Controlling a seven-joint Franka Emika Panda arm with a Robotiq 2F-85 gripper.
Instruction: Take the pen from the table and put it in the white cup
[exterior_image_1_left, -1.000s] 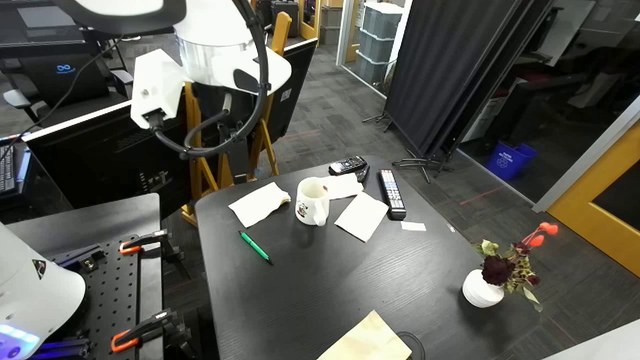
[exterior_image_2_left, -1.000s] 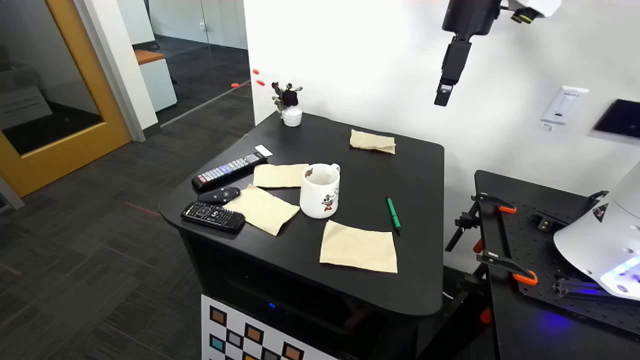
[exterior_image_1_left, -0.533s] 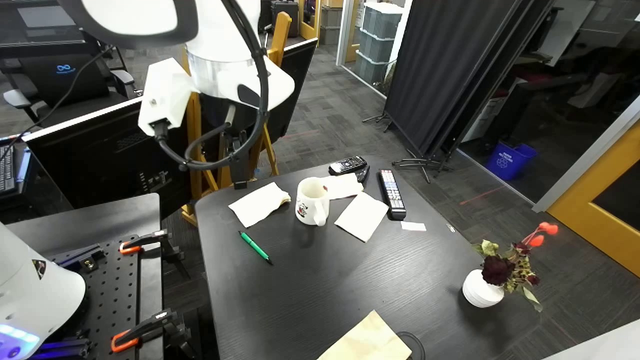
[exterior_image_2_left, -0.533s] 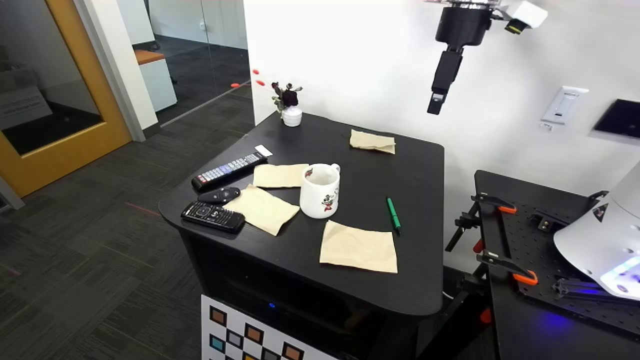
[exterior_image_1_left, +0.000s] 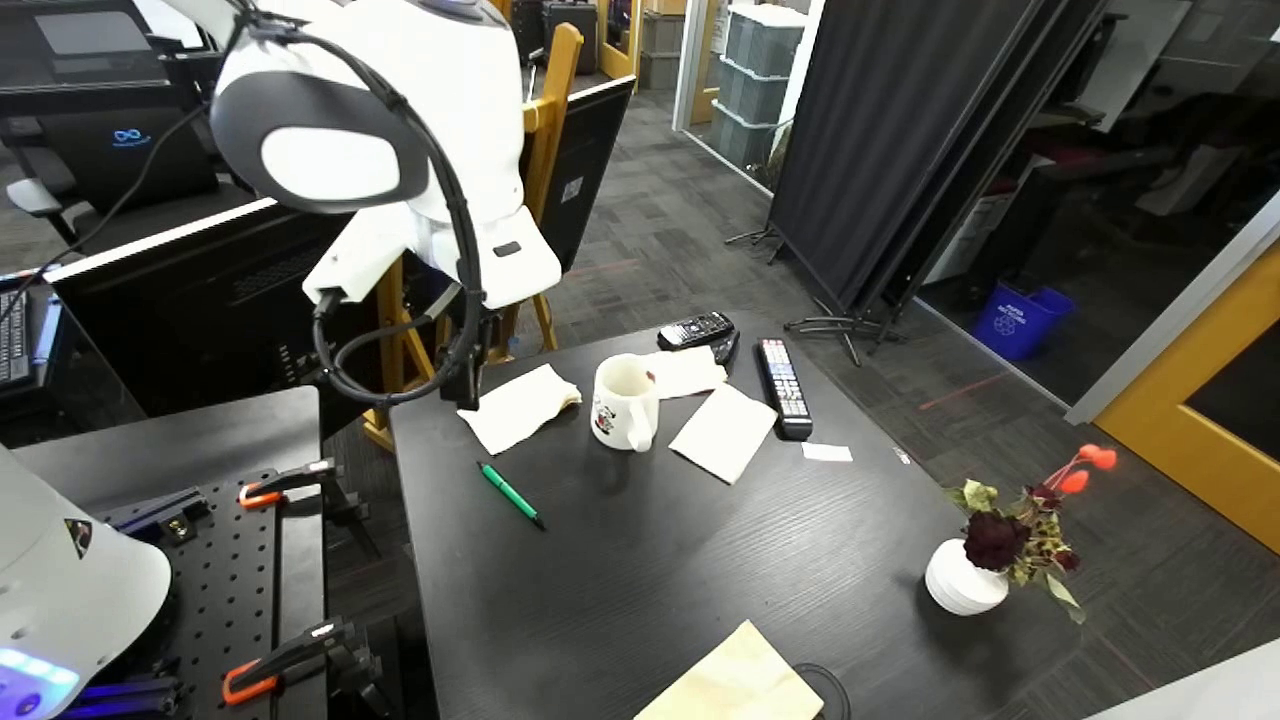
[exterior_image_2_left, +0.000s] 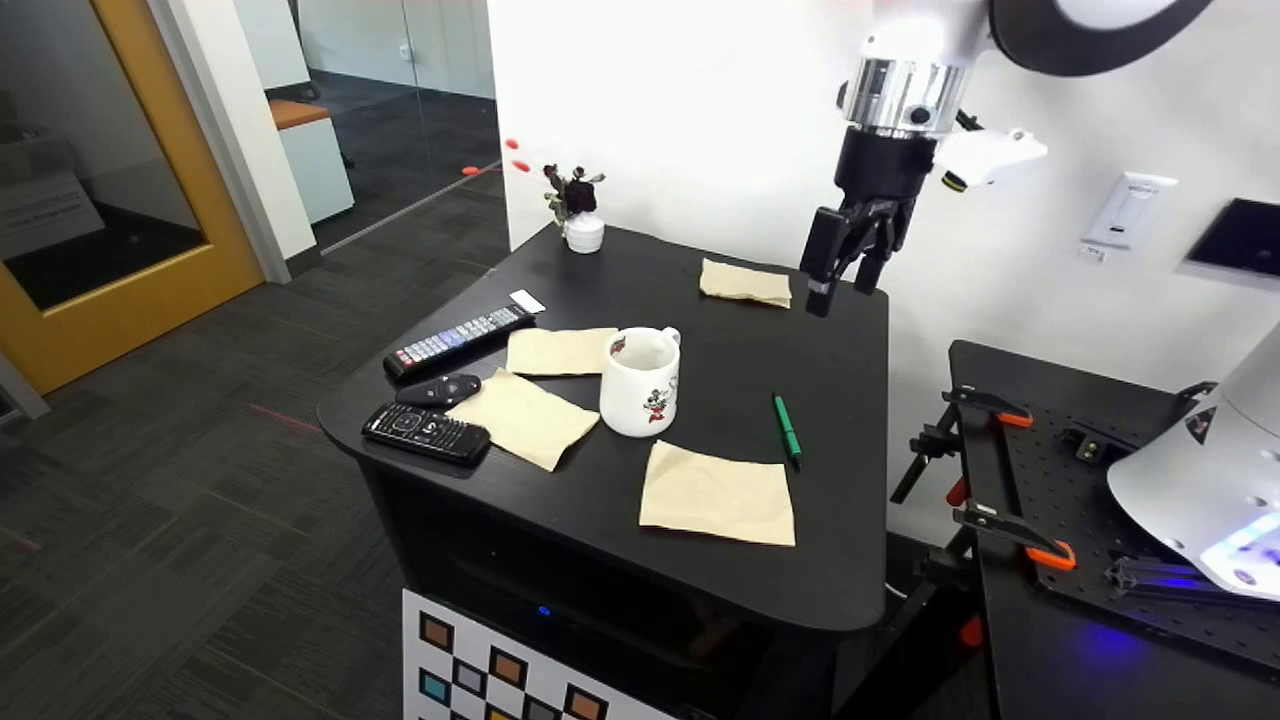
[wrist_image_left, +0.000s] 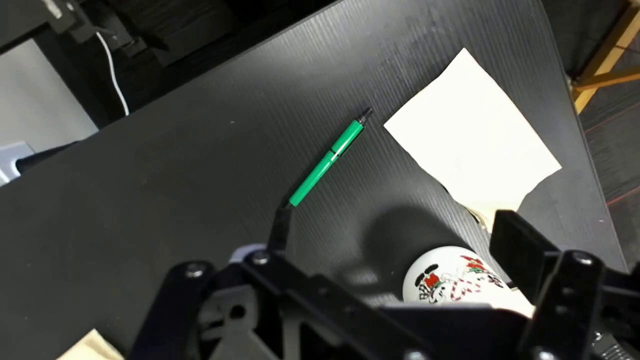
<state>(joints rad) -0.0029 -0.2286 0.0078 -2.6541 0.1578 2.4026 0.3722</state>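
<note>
The thin green pen (exterior_image_1_left: 511, 496) lies on the black table (exterior_image_1_left: 620, 600). It also shows in an exterior view (exterior_image_2_left: 786, 430) and in the wrist view (wrist_image_left: 327, 162), dark tip at upper right. The white cup (exterior_image_1_left: 620, 412), a mug with cartoon prints, stands upright near it; it also shows in an exterior view (exterior_image_2_left: 640, 395). In the wrist view the cup (wrist_image_left: 452, 277) is partly hidden by my gripper (wrist_image_left: 393, 217). The gripper (exterior_image_2_left: 845, 290) is open and empty, well above the table. In the wrist view one fingertip overlaps the pen's lower end.
Paper napkins (exterior_image_2_left: 717, 495) lie around the cup and at the table's wall side (exterior_image_2_left: 745, 283). Remotes (exterior_image_2_left: 460, 340) lie beyond the cup. A white vase (exterior_image_2_left: 584, 235) with flowers stands at a far edge. A dark panel (exterior_image_1_left: 220, 310) stands behind the arm.
The arm has come down toward the table and the gripper has turned, so both fingers now show apart in an exterior view. The pen and cup have not moved.
</note>
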